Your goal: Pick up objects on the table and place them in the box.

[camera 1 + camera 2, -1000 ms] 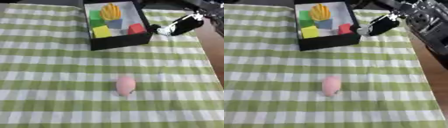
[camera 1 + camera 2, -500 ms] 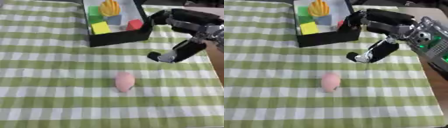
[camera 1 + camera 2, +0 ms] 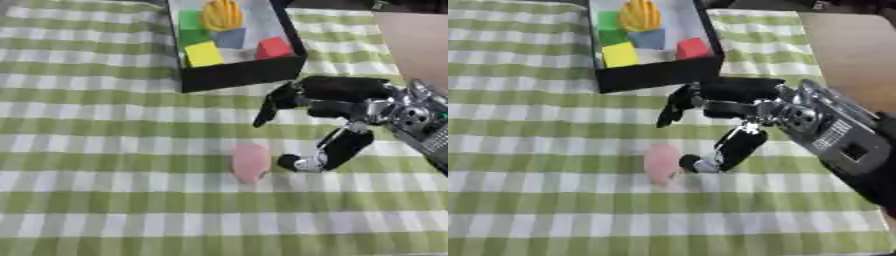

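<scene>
**On the checked cloth, a hand beside the pink object**

Near the middle of the green-checked tablecloth (image 3: 105,150) lies a pink object (image 3: 250,162). Just to its right the right hand (image 3: 337,107) is spread open, holding nothing, thumb tip just beside the object, fingers reaching above it. Beyond stands the black box (image 3: 241,75), holding coloured blocks.

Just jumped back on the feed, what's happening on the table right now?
The robot's right hand is open just right of the pink egg-shaped object on the green checked tablecloth, thumb tip beside it, fingers spread above it, not gripping it yet. The black box behind already holds a yellow block, green block, blue block, red block and a yellow banana-like bunch. The left hand is out of view.
</scene>
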Controlling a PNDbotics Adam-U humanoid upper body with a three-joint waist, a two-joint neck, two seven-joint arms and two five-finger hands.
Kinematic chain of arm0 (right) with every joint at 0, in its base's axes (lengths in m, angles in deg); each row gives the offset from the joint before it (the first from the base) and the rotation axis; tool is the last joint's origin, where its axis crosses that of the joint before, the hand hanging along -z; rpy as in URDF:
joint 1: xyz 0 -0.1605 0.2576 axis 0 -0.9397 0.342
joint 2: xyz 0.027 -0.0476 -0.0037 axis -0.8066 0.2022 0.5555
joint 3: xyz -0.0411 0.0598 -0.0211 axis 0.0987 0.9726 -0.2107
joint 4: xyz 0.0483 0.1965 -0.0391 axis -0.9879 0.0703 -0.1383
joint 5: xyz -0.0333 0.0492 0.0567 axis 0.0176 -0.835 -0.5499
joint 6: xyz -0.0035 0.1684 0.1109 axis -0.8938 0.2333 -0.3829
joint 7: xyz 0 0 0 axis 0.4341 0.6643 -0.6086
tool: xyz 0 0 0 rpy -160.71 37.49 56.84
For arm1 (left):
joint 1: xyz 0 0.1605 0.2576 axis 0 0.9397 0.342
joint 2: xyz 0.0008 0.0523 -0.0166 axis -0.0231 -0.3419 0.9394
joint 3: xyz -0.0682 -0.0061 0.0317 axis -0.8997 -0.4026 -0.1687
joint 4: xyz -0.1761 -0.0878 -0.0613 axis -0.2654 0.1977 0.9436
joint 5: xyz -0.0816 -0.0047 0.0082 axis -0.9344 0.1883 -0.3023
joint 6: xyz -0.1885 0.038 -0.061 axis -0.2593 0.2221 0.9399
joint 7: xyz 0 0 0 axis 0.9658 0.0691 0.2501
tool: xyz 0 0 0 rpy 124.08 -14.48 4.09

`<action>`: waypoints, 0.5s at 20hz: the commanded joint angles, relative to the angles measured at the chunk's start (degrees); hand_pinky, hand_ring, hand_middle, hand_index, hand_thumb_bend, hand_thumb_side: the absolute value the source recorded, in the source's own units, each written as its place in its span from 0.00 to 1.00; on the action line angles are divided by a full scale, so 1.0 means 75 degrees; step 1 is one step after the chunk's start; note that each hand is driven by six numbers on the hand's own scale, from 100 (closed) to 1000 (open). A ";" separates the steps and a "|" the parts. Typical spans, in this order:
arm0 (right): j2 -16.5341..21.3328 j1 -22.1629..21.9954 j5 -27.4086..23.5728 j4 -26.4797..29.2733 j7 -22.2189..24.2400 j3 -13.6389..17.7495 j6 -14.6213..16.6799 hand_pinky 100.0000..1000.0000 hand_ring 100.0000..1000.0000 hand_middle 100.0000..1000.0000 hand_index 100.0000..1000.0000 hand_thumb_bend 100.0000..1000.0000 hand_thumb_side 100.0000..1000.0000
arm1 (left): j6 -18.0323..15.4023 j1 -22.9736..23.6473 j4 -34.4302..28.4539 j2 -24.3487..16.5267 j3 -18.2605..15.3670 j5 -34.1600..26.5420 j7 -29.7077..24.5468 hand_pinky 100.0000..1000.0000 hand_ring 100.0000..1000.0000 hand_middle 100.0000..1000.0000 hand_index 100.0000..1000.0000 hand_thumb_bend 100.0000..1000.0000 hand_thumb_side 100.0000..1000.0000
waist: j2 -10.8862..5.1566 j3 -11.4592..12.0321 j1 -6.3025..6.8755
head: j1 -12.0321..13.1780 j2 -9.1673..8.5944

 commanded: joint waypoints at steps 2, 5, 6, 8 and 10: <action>-0.0116 -0.0020 0.0408 0.0134 0.0197 -0.0091 -0.0078 0.79 0.73 0.69 0.78 0.22 0.13 | 0.0010 -0.0072 -0.0084 -0.0083 -0.0018 -0.0006 -0.0020 0.82 0.78 0.77 0.78 0.02 0.66 | -0.0237 0.0022 0.0115 | -0.0022 0.0019; -0.0263 -0.0057 0.0602 0.0134 0.0250 -0.0137 -0.0167 0.79 0.73 0.69 0.78 0.22 0.12 | 0.0010 -0.0075 -0.0085 -0.0069 -0.0021 -0.0012 -0.0017 0.82 0.78 0.77 0.78 0.02 0.66 | -0.0230 0.0035 0.0111 | -0.0038 0.0010; -0.0307 -0.0064 0.0678 0.0134 0.0249 -0.0148 -0.0196 0.79 0.73 0.69 0.78 0.22 0.12 | 0.0010 -0.0075 -0.0086 -0.0063 -0.0021 -0.0013 -0.0017 0.82 0.78 0.77 0.78 0.03 0.66 | -0.0228 0.0039 0.0111 | -0.0042 0.0004; -0.0376 -0.0074 0.0831 0.0134 0.0232 -0.0163 -0.0251 0.79 0.73 0.69 0.78 0.23 0.10 | 0.0011 -0.0071 -0.0086 -0.0053 -0.0019 -0.0015 -0.0019 0.82 0.78 0.77 0.78 0.03 0.66 | -0.0223 0.0043 0.0108 | -0.0048 0.0005; -0.0444 -0.0086 0.1010 0.0134 0.0202 -0.0179 -0.0308 0.79 0.73 0.69 0.78 0.23 0.10 | 0.0012 -0.0066 -0.0085 -0.0040 -0.0019 -0.0017 -0.0022 0.82 0.78 0.77 0.78 0.03 0.67 | -0.0219 0.0047 0.0103 | -0.0059 0.0002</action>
